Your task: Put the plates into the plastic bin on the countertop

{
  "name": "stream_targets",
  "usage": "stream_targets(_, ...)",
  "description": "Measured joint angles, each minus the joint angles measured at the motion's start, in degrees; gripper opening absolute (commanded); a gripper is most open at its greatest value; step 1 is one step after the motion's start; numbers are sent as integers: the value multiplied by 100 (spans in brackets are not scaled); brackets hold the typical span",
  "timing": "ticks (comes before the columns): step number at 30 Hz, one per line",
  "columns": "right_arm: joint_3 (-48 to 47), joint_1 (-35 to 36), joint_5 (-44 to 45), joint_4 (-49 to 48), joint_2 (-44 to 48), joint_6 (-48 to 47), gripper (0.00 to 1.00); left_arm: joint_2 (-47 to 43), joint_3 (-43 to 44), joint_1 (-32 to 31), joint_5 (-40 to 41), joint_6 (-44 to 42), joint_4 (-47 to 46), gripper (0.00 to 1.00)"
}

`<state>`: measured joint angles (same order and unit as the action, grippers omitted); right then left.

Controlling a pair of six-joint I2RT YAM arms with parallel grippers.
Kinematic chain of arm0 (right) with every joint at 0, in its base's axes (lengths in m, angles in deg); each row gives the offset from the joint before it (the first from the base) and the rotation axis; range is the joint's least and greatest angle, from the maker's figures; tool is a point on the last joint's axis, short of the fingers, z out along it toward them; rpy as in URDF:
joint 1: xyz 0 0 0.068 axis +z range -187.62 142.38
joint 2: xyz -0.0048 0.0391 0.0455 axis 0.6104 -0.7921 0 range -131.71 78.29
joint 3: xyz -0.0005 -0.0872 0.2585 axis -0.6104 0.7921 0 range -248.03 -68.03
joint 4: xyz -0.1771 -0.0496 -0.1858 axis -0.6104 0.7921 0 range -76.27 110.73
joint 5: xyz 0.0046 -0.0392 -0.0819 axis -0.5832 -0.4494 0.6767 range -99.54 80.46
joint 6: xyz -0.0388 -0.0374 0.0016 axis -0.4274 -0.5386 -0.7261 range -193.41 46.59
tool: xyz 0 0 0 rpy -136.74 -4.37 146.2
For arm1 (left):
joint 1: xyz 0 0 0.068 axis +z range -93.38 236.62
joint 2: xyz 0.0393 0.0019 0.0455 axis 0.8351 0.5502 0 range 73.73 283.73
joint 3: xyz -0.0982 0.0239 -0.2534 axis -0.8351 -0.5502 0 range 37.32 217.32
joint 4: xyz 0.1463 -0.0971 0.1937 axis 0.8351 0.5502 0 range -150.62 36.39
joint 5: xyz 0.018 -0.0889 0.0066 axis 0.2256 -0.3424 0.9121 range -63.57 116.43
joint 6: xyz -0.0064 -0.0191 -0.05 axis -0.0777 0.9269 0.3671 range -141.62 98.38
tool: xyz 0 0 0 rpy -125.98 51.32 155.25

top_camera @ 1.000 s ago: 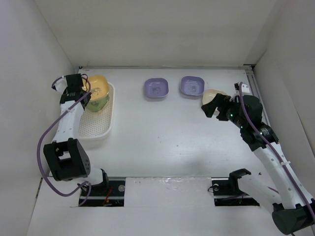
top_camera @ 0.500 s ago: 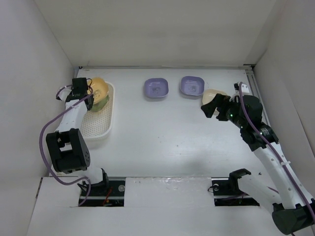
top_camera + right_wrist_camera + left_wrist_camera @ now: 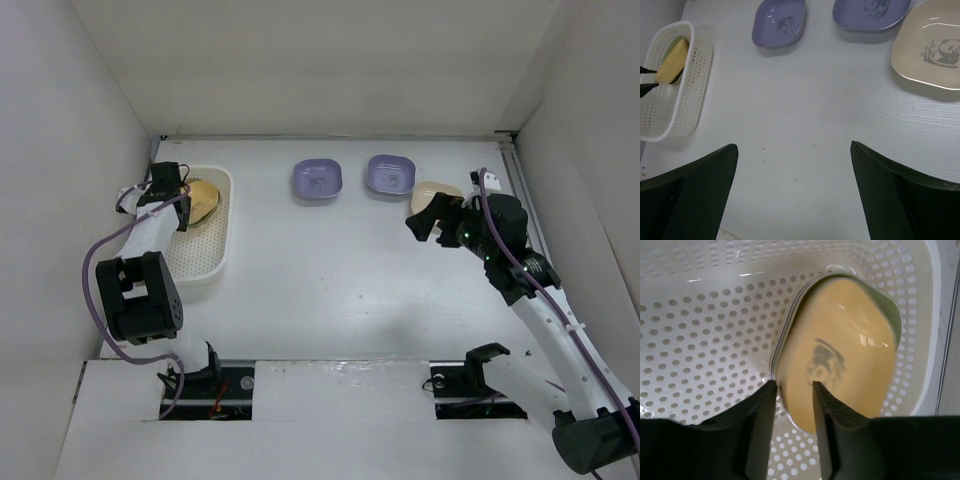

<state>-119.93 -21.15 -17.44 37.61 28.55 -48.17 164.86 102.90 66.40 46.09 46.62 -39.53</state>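
My left gripper [image 3: 183, 197] [image 3: 794, 387] is inside the far end of the cream-white plastic bin [image 3: 200, 268] [image 3: 700, 340]. Its jaws stand narrow, opening at the near rim of an orange-yellow plate [image 3: 840, 350] [image 3: 204, 192]. That plate leans on a stack whose green plate [image 3: 894, 312] shows behind it. My right gripper [image 3: 426, 222] [image 3: 793, 146] is wide open and empty above the white countertop [image 3: 330, 270]. A cream plate [image 3: 932, 47] [image 3: 438, 193] lies just beyond it. Two lavender plates [image 3: 317, 180] [image 3: 389, 174] lie at the back. The other plates are hidden.
The bin [image 3: 670, 110] stands along the left wall, its near half showing only perforated floor. In the right wrist view the lavender plates [image 3: 779, 23] [image 3: 871, 10] lie ahead. White walls close the left, back and right.
My left gripper has moved down and back into the bin, bringing the orange-yellow plate lower and flatter against the stack. My right gripper has hardly moved.
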Motion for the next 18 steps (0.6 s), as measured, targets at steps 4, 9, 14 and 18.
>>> stream_targets(4, 0, 0, -7, -13, -22, 2, 100, 0, -2, 7, -7, 105, -4, 64)
stream_targets(9, 0, 0, -7, -44, -22, 2, 100, -179, -138, 7, -170, 129, -13, 100)
stream_targets(14, 35, 0, -7, -83, -24, 2, 100, -785, -98, -463, -234, -389, -245, 100)
stream_targets(18, 35, 0, -9, -131, -35, 2, 100, -304, 1196, -1615, -243, -1191, -356, 100)
